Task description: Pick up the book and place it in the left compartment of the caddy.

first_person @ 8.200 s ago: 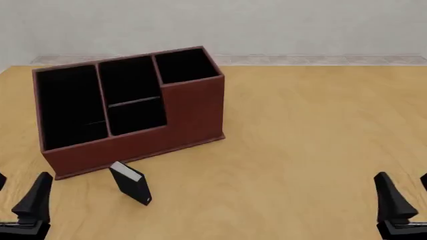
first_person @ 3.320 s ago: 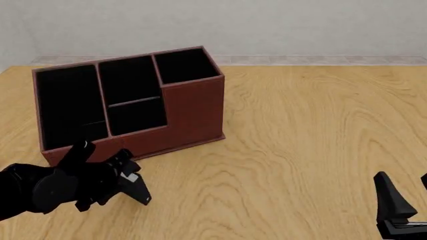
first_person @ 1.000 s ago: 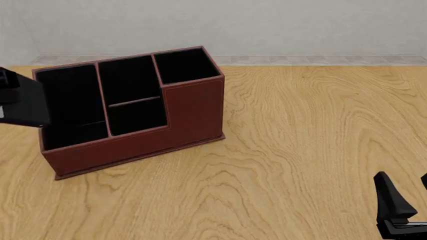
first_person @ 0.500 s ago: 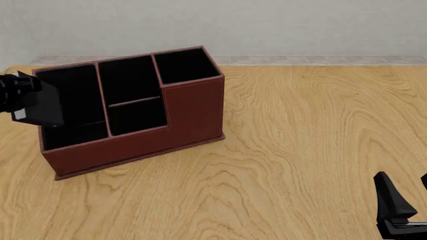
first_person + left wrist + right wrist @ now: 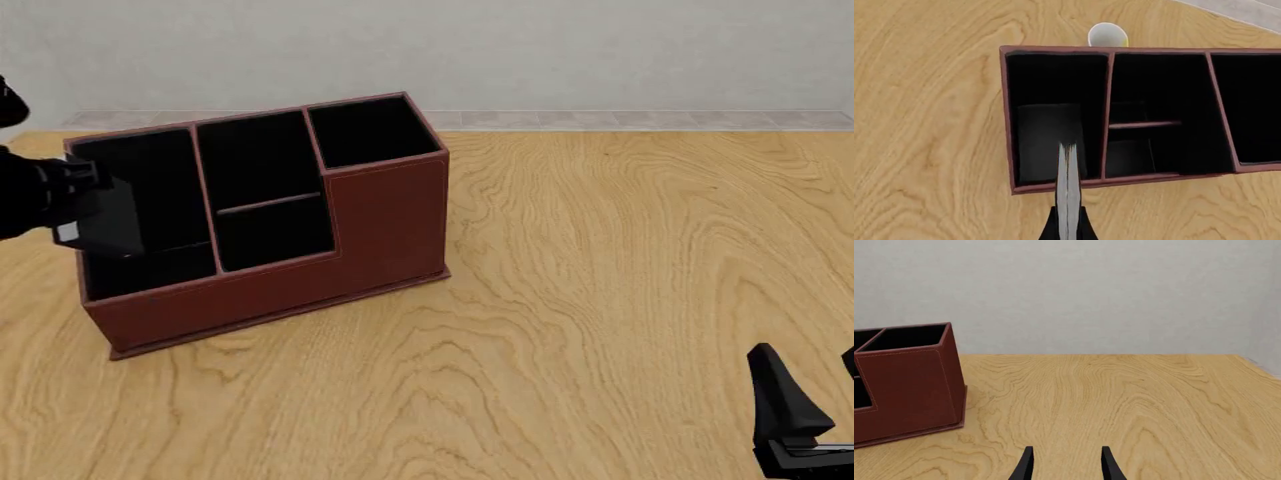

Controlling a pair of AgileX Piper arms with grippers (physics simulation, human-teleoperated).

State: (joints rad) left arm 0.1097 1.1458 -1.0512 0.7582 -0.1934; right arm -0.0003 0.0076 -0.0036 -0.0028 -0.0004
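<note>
The small thin black book point(image 5: 104, 218) hangs pinched in the closed left gripper point(image 5: 67, 190) over the reddish-brown leather-look caddy point(image 5: 387, 225), at the rim of its wide black-lined left compartment point(image 5: 140, 215), at about 9 o'clock in the front view. The book stands on edge, white page edge point(image 5: 1067, 192) toward the wrist camera, long axis roughly vertical. The wood-grain table point(image 5: 601, 300) meets a pale grey wall point(image 5: 601, 50). The right gripper point(image 5: 1065, 465) sits open and empty at 5 o'clock, cut off by the frame. A pale round object point(image 5: 1107, 35) peeks from behind the caddy, mostly in view.

You have the book point(image 5: 104, 217) above the left compartment point(image 5: 144, 210) of the caddy point(image 5: 387, 225) (far-left table point(image 5: 601, 300)), with a cup point(image 5: 1107, 35) behind it.
</note>
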